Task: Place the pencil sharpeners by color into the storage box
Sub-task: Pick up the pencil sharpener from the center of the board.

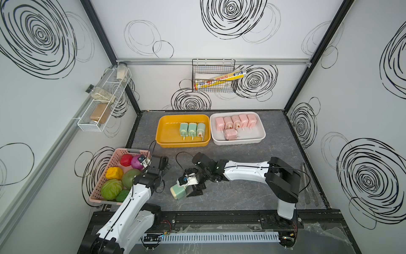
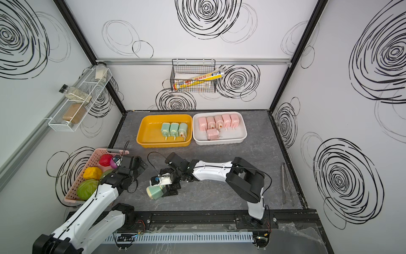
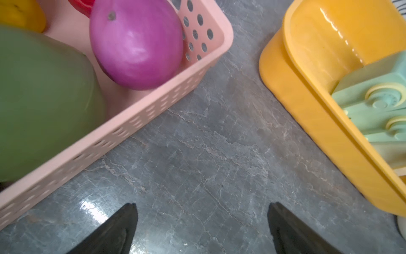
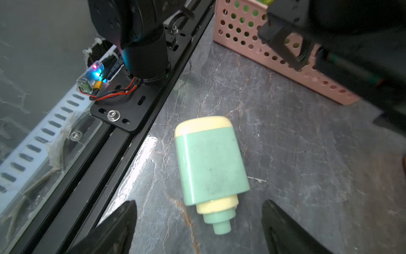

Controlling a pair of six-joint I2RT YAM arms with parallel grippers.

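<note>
One mint green pencil sharpener (image 1: 178,191) (image 2: 154,191) lies on its side on the grey table near the front edge. My right gripper (image 1: 193,190) (image 4: 199,201) is low over it and open. Its fingers stand either side of the nozzle end (image 4: 220,226) without touching. Three green sharpeners (image 1: 192,129) lie in the yellow storage box (image 1: 169,129). Several pink sharpeners (image 1: 236,122) lie in the white storage box (image 1: 260,132) beside it. My left gripper (image 1: 163,165) (image 3: 202,204) hangs open and empty over bare table, between the pink basket and the yellow box (image 3: 307,110).
A pink perforated basket (image 1: 96,193) (image 3: 153,110) of toy fruits and vegetables stands at the front left, close to my left arm. Metal tongs (image 1: 307,182) lie along the right edge. A black rail (image 4: 140,132) runs along the front edge beside the loose sharpener.
</note>
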